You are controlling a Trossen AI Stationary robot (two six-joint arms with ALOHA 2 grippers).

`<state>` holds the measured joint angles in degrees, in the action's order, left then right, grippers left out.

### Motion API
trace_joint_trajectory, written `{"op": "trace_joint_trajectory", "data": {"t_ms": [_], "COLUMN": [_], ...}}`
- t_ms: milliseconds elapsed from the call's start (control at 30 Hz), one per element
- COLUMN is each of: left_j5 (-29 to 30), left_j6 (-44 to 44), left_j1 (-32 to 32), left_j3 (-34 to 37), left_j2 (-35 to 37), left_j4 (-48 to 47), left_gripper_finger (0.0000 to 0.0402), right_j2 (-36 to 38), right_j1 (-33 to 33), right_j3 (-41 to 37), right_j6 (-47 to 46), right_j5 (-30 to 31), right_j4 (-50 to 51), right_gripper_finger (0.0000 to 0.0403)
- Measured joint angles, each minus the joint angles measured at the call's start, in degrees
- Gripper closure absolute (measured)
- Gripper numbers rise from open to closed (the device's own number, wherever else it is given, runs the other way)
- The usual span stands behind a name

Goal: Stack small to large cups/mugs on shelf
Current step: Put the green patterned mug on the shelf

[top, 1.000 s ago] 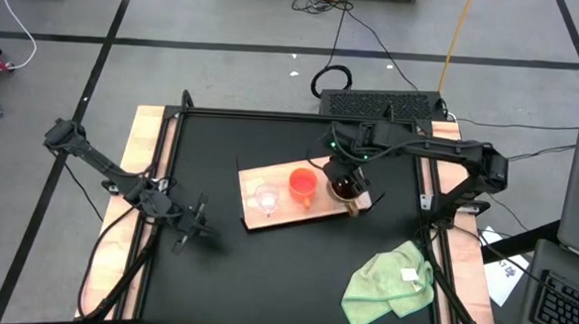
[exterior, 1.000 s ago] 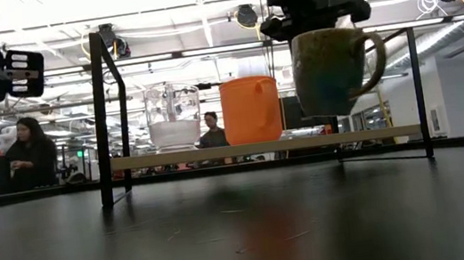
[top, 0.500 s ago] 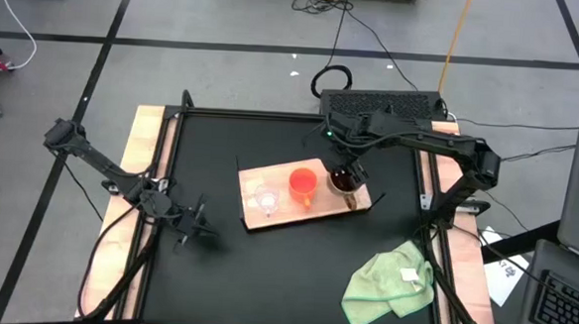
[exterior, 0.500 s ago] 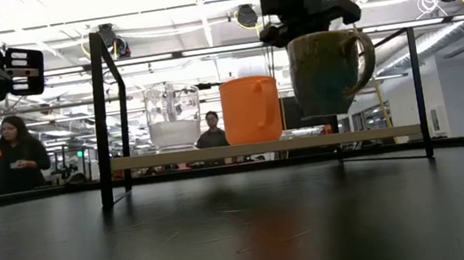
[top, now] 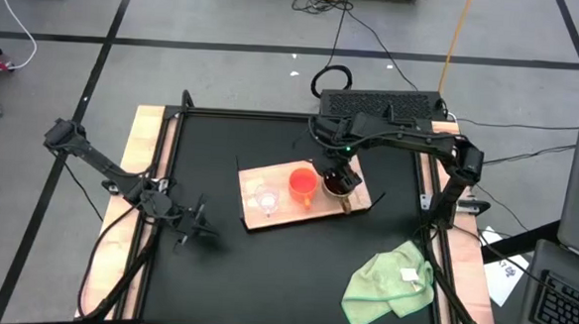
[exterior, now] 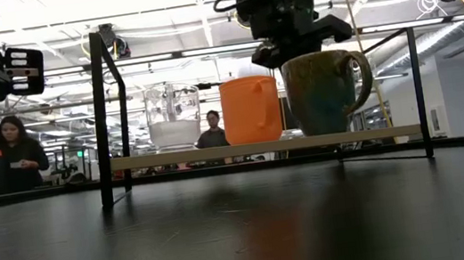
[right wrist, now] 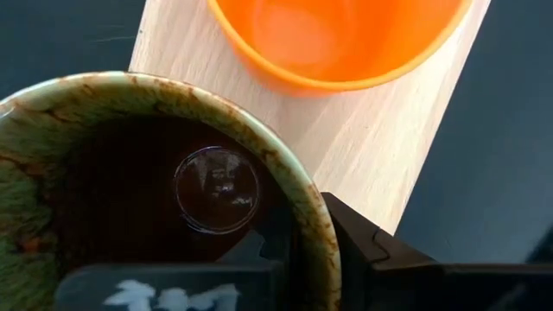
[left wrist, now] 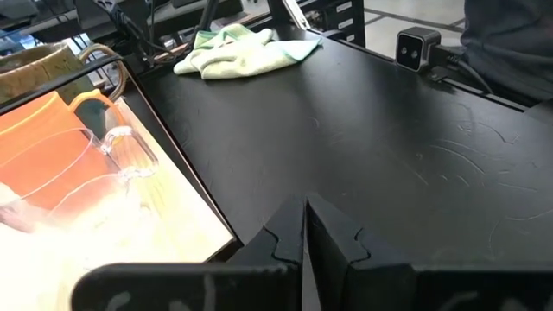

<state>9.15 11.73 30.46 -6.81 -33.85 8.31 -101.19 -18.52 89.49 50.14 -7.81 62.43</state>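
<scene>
I've brought the brown mug down beside the orange cup onto the shelf; my right fingers clamp its rim. Glass cup sits at the far end. Left fingers are pressed together (idle over the desk).

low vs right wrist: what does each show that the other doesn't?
Low only: the glass cup, the mug's handle and whole side, the shelf's metal legs, people in the room behind.

Right wrist only: the mug's dark inside, with one finger inside the rim and one outside it, and the orange cup's inside from above.

Both: the mug in the right gripper, orange cup beside it, the wooden shelf.
</scene>
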Motion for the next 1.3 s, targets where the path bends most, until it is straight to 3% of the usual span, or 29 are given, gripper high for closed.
{"op": "trace_joint_trajectory", "data": {"t_ms": [167,867,1067,1300], "left_j5": [-0.02,-0.04,-0.04,-0.07], "left_j6": [0.7,0.09,-0.24,-0.83], "left_j1": [0.0,0.0,0.0,0.0], "left_j3": [-0.02,0.01,0.01,0.01], "left_j2": [0.01,-0.01,-0.02,-0.01], "left_j4": [-0.02,-0.02,-0.02,-0.02], "left_gripper_finger": [0.0382,0.0382,0.0382,0.0382], "right_j2": [-0.01,0.0,0.0,0.0], "right_j1": [-0.26,-0.26,-0.24,-0.26], "right_j3": [-0.02,-0.06,-0.09,-0.09], "right_j6": [-3.54,-8.41,-8.99,-7.73], "right_j5": [-2.91,-2.42,1.6,1.75], "right_j4": [-0.94,-0.59,-0.42,-0.47], "right_gripper_finger": [0.0372,0.0371,0.0371,0.0373]}}
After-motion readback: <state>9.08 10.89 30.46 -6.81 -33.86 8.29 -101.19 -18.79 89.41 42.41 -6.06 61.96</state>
